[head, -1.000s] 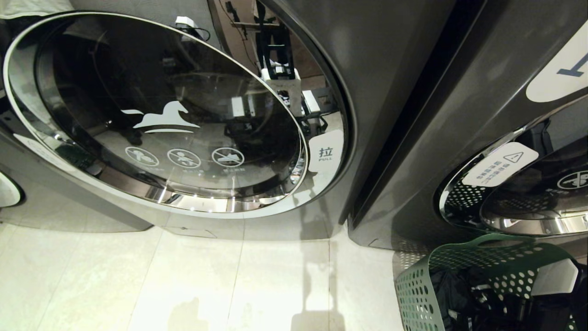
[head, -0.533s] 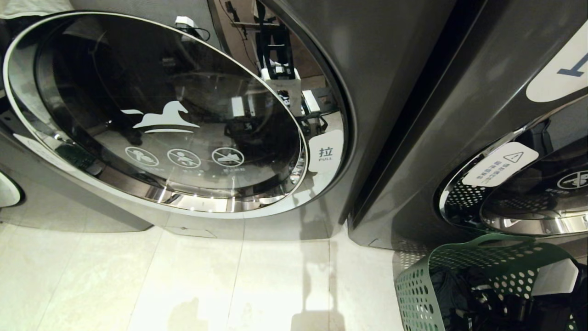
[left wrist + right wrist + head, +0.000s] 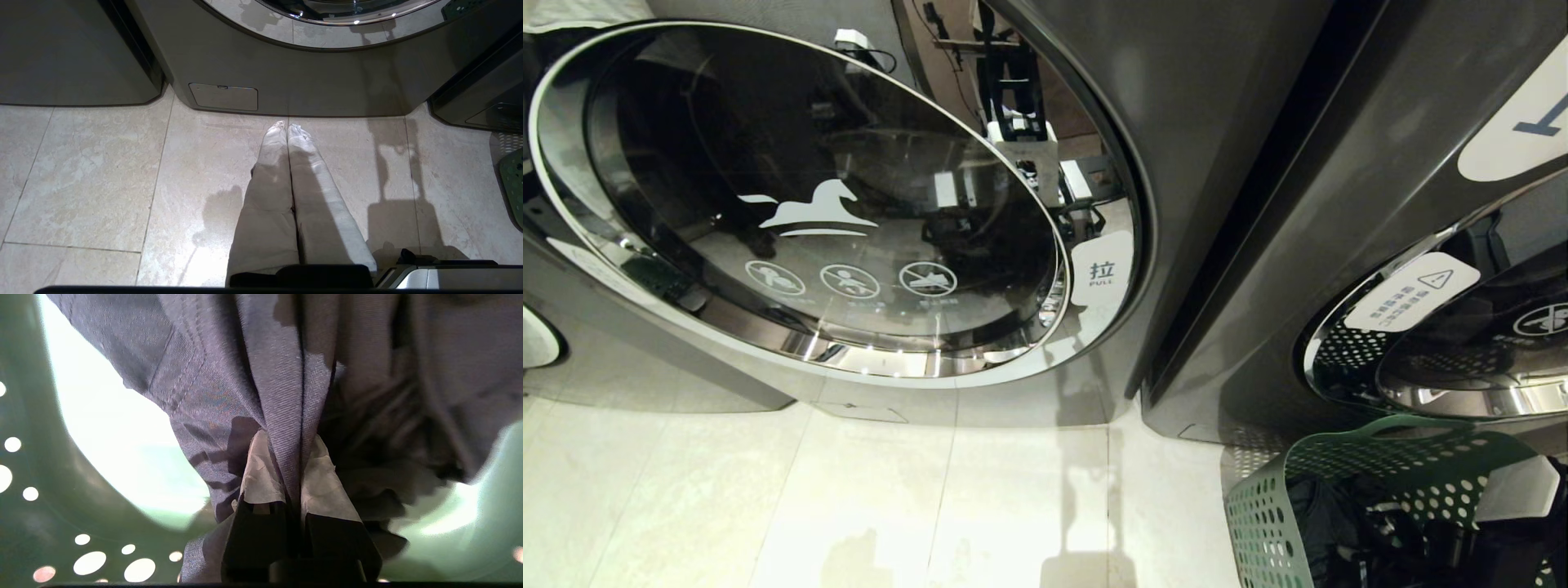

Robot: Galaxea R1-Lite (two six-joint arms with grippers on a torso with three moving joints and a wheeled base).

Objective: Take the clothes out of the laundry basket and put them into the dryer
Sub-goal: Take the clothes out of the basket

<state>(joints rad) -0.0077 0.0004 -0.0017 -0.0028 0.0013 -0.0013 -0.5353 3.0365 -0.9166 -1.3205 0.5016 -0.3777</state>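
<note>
A green perforated laundry basket (image 3: 1339, 482) stands at the lower right of the head view with dark clothes (image 3: 1327, 523) inside. In the right wrist view my right gripper (image 3: 291, 447) is down in the basket (image 3: 36, 465), shut on a fold of grey-purple cloth (image 3: 282, 388) that bunches between its taped fingertips (image 3: 261, 473). Behind the basket is the right-hand dryer, the basket's holes reflected in the shiny rim of its round door (image 3: 1478, 359). My left gripper (image 3: 287, 127) hangs parked and shut over the floor tiles, holding nothing.
A second machine with a large shut glass door (image 3: 833, 212) and a pull label (image 3: 1101, 272) fills the left and middle. Pale floor tiles (image 3: 890, 490) lie in front of both machines. The basket's edge (image 3: 512, 183) shows at the side of the left wrist view.
Inside the basket the dark clothes have shifted slightly. The machines, the floor and the basket itself stay where they were.
</note>
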